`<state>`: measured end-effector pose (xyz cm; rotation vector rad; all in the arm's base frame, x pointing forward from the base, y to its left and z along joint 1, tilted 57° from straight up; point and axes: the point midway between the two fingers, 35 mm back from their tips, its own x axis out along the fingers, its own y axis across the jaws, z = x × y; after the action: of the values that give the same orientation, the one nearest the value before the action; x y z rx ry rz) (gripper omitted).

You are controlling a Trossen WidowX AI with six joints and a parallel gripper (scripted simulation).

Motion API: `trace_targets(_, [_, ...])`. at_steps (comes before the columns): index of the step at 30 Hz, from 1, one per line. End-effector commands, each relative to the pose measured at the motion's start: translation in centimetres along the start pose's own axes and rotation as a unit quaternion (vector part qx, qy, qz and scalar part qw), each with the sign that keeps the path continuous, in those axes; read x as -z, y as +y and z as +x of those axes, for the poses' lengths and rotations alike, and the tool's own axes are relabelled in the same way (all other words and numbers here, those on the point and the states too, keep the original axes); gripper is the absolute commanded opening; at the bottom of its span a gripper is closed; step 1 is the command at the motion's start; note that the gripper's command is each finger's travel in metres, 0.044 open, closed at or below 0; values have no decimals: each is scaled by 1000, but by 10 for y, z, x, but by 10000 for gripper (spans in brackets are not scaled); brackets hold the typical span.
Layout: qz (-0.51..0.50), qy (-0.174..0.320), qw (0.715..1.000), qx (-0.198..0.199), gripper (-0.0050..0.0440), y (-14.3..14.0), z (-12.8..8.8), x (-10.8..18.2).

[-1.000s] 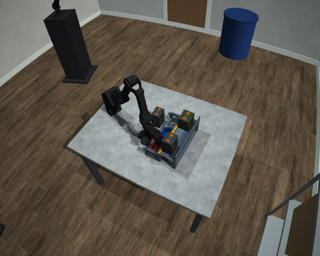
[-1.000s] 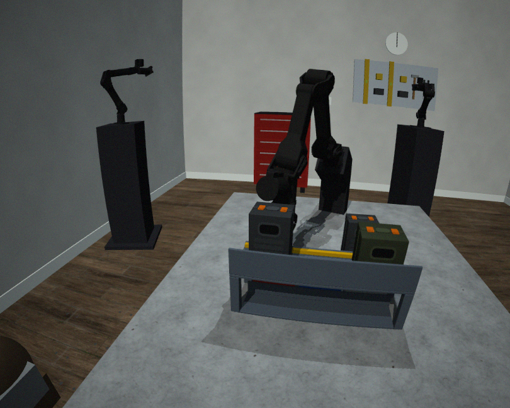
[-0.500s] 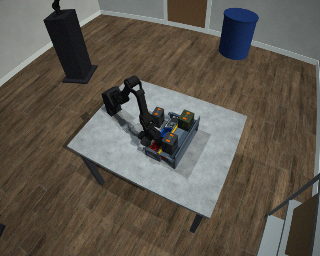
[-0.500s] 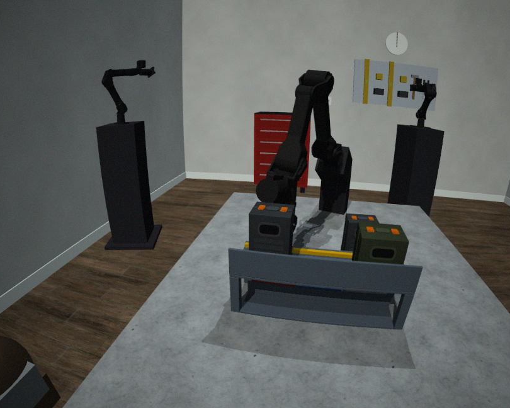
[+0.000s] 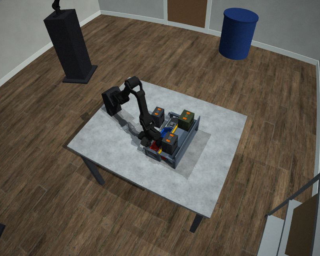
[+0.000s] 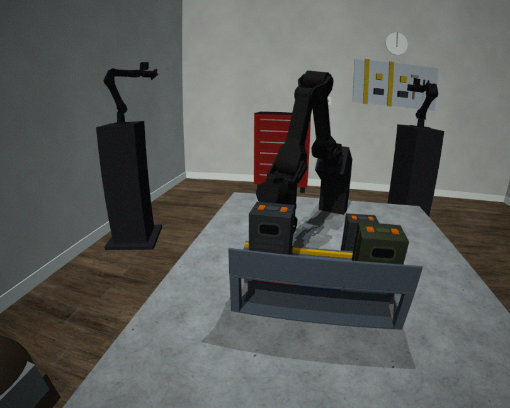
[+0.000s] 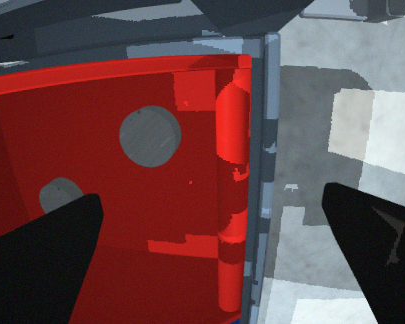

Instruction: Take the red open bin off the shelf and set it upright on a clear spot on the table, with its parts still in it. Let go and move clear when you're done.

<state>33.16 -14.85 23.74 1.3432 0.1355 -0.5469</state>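
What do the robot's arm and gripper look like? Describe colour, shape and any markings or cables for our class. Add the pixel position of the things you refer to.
The arm (image 5: 142, 103) (image 6: 294, 140) is black all over, with chunky segments and rounded joints. The gripper (image 7: 213, 200) has two black fingers, broad lower down and narrowing to blunt, rounded tips. I can make out no markings or cables on either.
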Motion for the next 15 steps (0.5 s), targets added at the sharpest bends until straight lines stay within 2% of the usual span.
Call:
trace_targets(1, [-1, -3, 1000, -9, 425, 5, -3, -1])
trace_targets(15, [-1, -3, 1000, -8, 425, 4, -1, -1])
